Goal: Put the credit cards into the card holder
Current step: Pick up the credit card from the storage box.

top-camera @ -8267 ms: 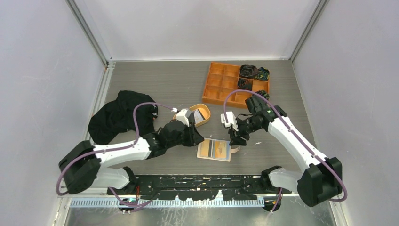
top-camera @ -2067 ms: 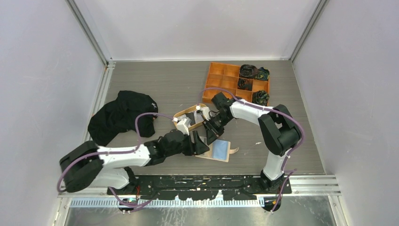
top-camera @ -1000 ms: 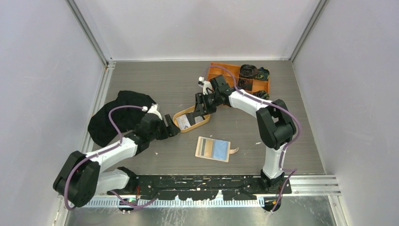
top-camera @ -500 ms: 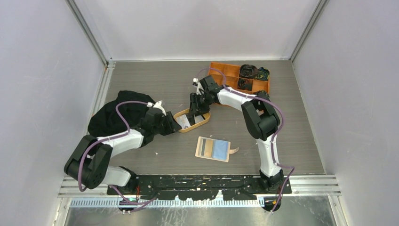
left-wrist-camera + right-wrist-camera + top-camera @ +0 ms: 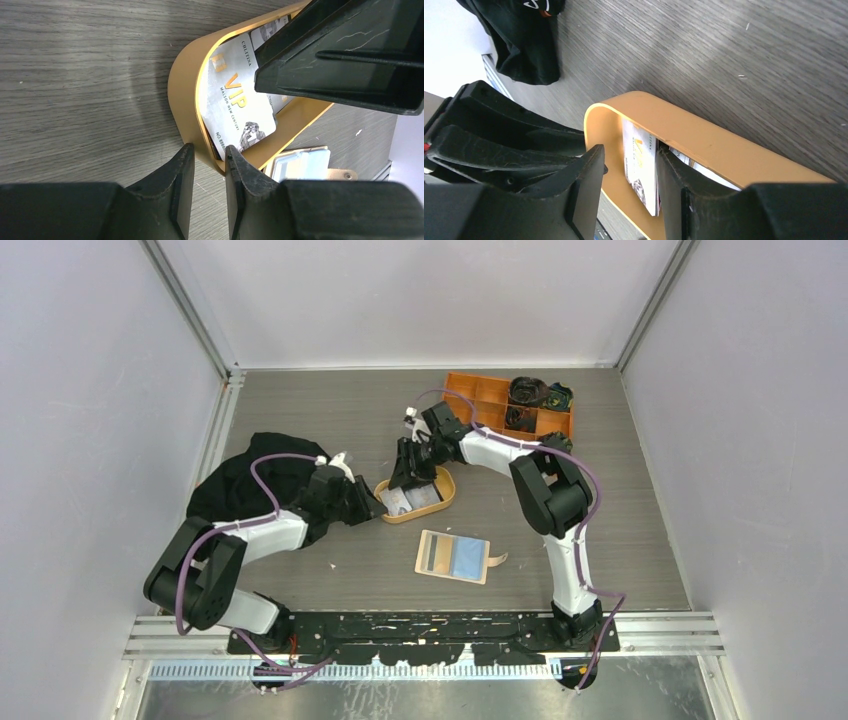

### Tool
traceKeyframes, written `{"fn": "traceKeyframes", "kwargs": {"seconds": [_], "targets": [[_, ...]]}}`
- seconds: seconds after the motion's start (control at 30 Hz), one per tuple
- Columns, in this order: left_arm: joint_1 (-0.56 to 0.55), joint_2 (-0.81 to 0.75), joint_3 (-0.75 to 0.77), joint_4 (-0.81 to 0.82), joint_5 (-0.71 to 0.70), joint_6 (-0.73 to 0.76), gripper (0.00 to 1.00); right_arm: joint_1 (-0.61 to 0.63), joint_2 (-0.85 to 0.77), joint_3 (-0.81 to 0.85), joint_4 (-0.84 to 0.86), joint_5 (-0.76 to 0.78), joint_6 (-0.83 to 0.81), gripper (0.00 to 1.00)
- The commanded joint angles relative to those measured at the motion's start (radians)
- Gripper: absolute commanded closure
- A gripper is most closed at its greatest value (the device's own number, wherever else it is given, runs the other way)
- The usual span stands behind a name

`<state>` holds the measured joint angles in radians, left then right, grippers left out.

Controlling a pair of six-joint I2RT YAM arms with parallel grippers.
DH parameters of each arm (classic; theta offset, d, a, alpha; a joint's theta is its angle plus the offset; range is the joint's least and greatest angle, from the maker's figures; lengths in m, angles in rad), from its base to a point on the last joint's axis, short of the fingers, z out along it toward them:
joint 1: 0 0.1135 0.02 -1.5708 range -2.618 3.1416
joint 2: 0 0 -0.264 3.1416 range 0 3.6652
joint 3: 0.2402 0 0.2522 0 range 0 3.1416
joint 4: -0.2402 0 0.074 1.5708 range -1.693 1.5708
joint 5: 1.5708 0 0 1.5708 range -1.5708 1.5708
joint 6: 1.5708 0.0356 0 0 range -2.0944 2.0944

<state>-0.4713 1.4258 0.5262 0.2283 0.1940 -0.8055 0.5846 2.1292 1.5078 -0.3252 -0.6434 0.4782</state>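
A grey-white credit card (image 5: 235, 105) marked VIP leans on edge inside the oval tan tray (image 5: 182, 95), with a second card behind it. My left gripper (image 5: 209, 160) is shut on the tray's left rim (image 5: 385, 512), one finger outside the wall and one inside. My right gripper (image 5: 629, 155) reaches into the tray from the far side, open. The VIP card (image 5: 639, 165) rests against its right finger and stands apart from the left one. The card holder (image 5: 453, 556) lies open near the front with a blue card (image 5: 467, 557) and a dark card (image 5: 433, 554) in it.
An orange compartment box (image 5: 478, 405) with dark bundles stands at the back right. A black cloth (image 5: 255, 480) lies to the left, just behind my left arm. The two grippers (image 5: 375, 503) (image 5: 412, 472) are close together over the tray (image 5: 445, 495).
The left gripper has come up to the tray's left end and closed on its rim. The right gripper has moved left and down into the tray. The tray has turned slightly.
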Motion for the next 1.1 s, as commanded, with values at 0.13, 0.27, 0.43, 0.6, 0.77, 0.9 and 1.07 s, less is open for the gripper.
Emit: {"fn": "traceKeyframes", "kwargs": {"seconds": [0.13, 0.27, 0.43, 0.6, 0.77, 0.9, 1.07], "targets": [[-0.005, 0.006, 0.023, 0.066, 0.056, -0.026, 0.74, 0.014, -0.037, -0.028, 0.121, -0.145, 0.109, 0.57], [-0.005, -0.006, 0.019, 0.062, 0.047, -0.043, 0.74, 0.018, -0.047, -0.060, 0.173, -0.195, 0.147, 0.63], [-0.006, -0.013, 0.019, 0.062, 0.041, -0.050, 0.75, 0.020, -0.034, -0.056, 0.110, -0.185, 0.098, 0.65], [-0.005, -0.012, 0.023, 0.063, 0.041, -0.052, 0.75, 0.021, -0.024, -0.052, 0.091, -0.194, 0.089, 0.71], [-0.006, -0.006, 0.024, 0.068, 0.047, -0.056, 0.75, 0.028, -0.017, -0.027, 0.017, -0.156, 0.041, 0.68], [-0.006, -0.005, 0.026, 0.070, 0.052, -0.059, 0.75, 0.032, -0.045, -0.014, -0.057, -0.032, -0.019, 0.63], [-0.005, -0.008, 0.030, 0.065, 0.054, -0.059, 0.75, 0.031, -0.064, -0.022, -0.096, 0.047, -0.048, 0.61]]}}
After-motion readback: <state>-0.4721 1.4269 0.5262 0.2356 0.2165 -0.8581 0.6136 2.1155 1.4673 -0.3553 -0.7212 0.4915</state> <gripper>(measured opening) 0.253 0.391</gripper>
